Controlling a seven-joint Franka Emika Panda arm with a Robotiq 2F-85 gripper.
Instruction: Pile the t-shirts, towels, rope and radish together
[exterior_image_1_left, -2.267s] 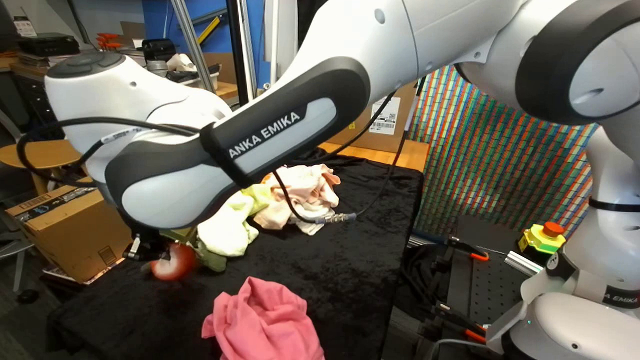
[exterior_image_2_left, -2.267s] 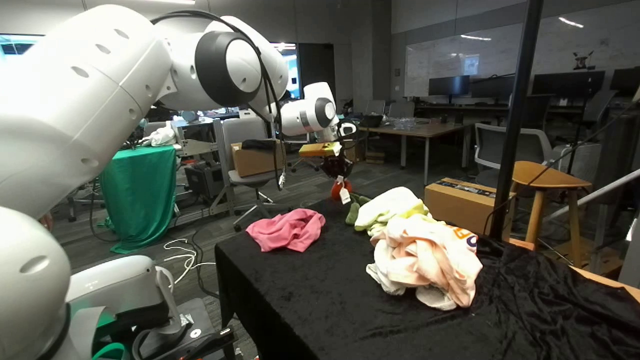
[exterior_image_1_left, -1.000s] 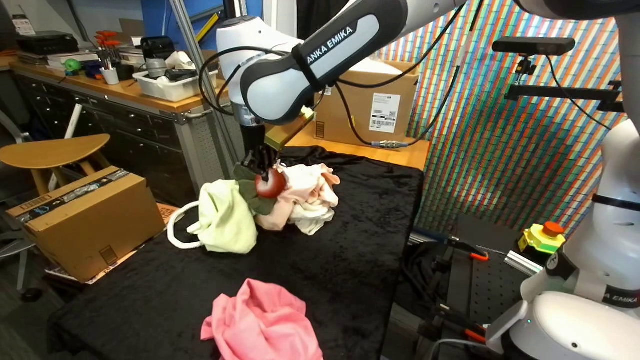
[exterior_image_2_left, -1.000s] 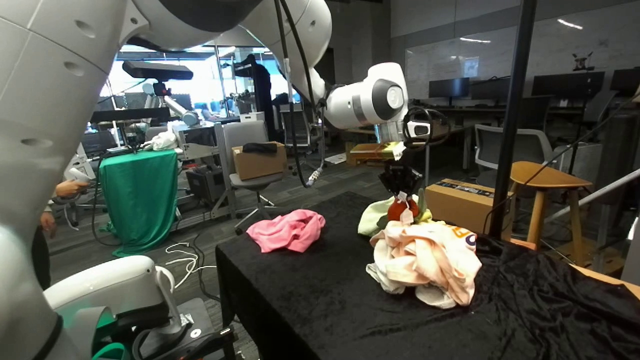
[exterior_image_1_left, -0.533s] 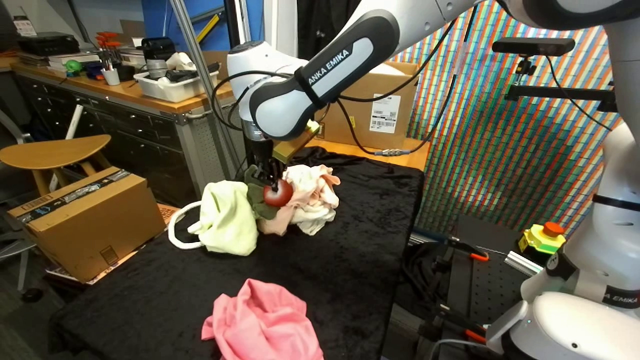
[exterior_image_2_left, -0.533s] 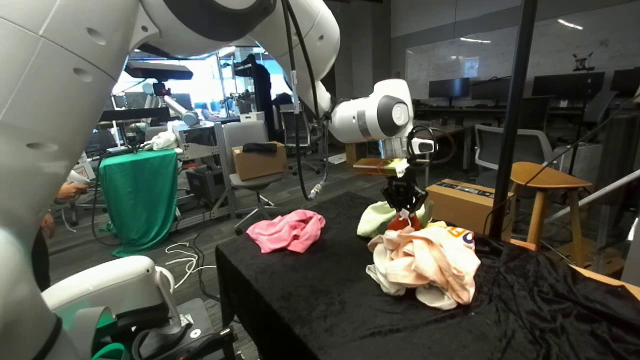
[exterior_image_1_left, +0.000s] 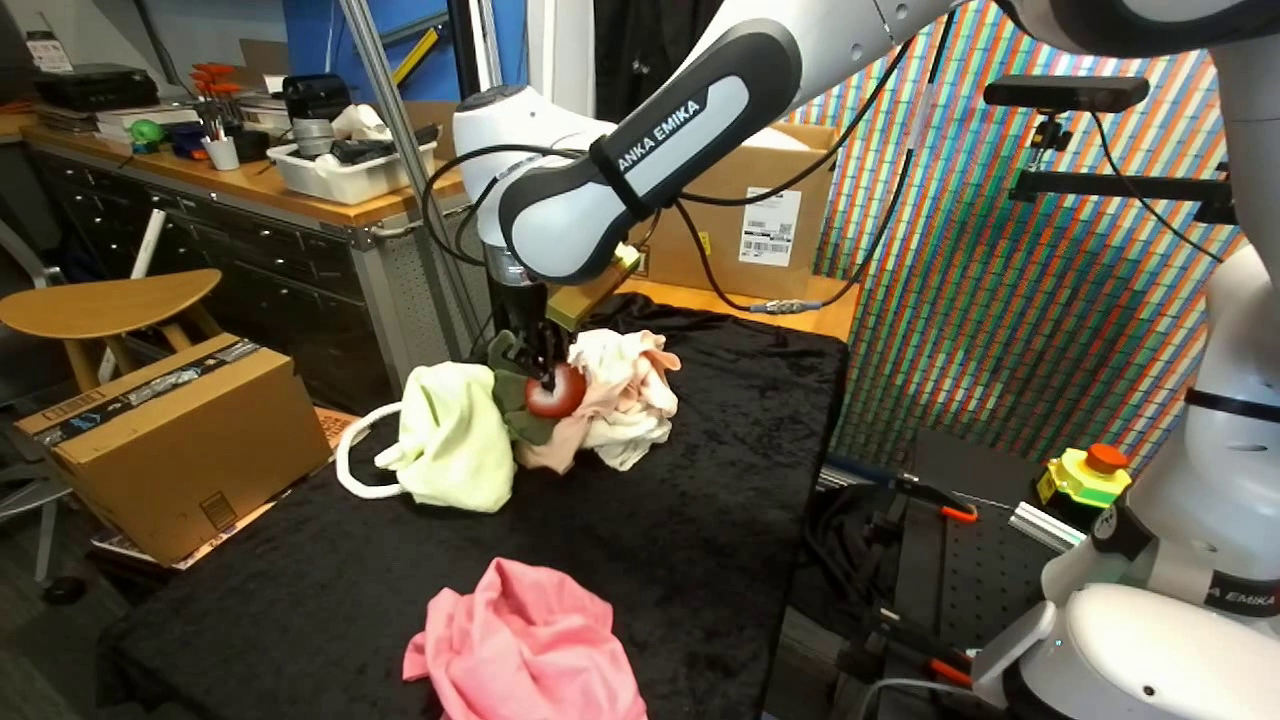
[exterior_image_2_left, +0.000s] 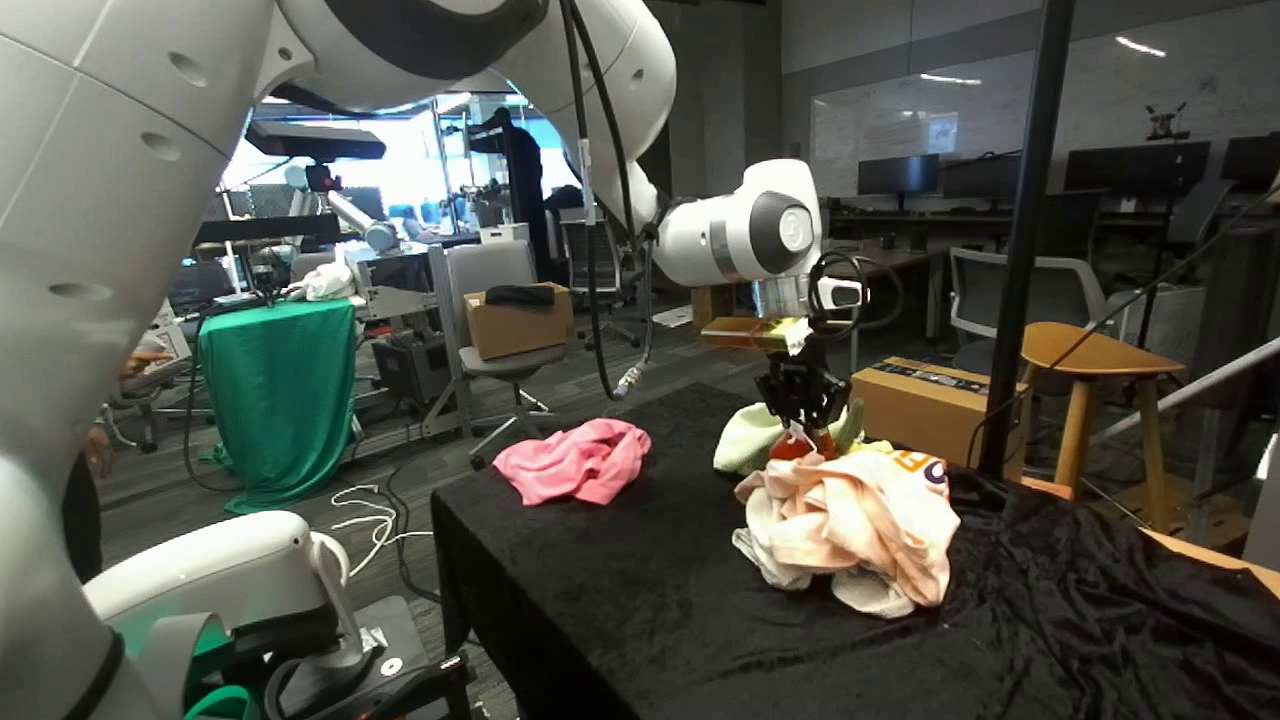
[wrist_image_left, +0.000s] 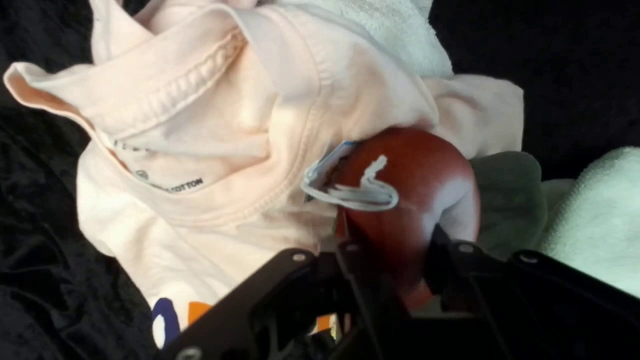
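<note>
the end effector (wrist_image_left: 392, 237) is loosening its hold on the radish (wrist_image_left: 415, 165), its fingers (wrist_image_left: 441, 257) still at both sides, and a white string (wrist_image_left: 367, 197) is curling across the red skin. the radish is resting against the peach t-shirt (wrist_image_left: 250, 130), which is lying over a white towel (wrist_image_left: 395, 40). just beside them, past the leaves (exterior_image_1_left: 520, 420), the pale green towel (exterior_image_1_left: 455, 440) is bunching up, and the rope (exterior_image_1_left: 368, 490) is looping out on its far side; whether an end is running under the cloth, i cannot tell. most of the pile is lying together. what is remaining, i judge, is letting go of the radish and bringing over the pink cloth (exterior_image_1_left: 530, 640), which is lying well apart on the black-draped counter (exterior_image_1_left: 690, 500). the string could be snagging at release, and a cable (exterior_image_1_left: 785, 306) is hanging near the pile. farther off, a cardboard box (exterior_image_1_left: 725, 170) is standing behind the cloths, and a wooden stool (exterior_image_1_left: 110, 305) is standing beyond the counter.
</note>
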